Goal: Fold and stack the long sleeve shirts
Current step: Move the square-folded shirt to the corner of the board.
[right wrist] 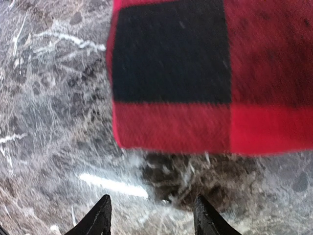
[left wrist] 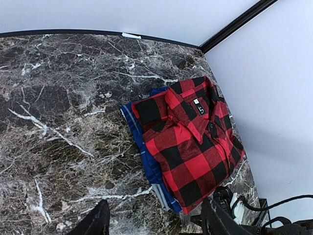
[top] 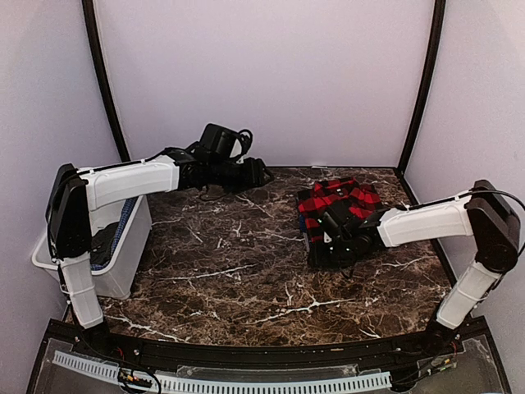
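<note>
The red-and-black checked shirt [left wrist: 195,147] lies folded on top of the blue plaid shirt [left wrist: 131,122], stacked at the right of the counter [top: 230,271] toward the back corner. The right pincer [right wrist: 154,220] hovers low just short of the stack's near edge, released and empty, with the forearm level. The left pincer [left wrist: 154,225] hangs high at upper centre, also released, its arm stretched out.

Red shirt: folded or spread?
Folded: the red shirt is a compact rectangle, collar on top, stacked on the blue shirt.
</note>
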Controlling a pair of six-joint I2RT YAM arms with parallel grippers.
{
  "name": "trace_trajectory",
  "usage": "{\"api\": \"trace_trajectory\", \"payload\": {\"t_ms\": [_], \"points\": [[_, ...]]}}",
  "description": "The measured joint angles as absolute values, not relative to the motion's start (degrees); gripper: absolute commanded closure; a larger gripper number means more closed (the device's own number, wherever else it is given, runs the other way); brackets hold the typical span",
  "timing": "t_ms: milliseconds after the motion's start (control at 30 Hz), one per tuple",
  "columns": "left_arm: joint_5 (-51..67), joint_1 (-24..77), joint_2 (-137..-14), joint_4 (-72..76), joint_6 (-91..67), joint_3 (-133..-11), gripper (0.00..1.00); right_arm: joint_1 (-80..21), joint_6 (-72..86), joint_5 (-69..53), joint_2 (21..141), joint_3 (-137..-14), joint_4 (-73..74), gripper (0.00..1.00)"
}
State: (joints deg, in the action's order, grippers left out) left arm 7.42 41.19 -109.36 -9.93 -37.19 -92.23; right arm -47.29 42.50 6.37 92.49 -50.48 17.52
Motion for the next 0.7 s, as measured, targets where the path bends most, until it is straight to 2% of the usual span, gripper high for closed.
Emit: {"api": "trace_trajectory", "payload": {"t_ms": [433, 700], "points": [[6.8, 39.9, -104.8, -9.0, -36.4, -89.7, 0.38, -46.4, 44.0, 10.2, 102.3, -57.2, 14.1, 0.47], [6.8, 39.6, -104.1, -8.8, -36.2, -87.5, 0.38, -40.1, 41.7, 8.9, 104.6, -59.3, 11.9, 0.47]]}}
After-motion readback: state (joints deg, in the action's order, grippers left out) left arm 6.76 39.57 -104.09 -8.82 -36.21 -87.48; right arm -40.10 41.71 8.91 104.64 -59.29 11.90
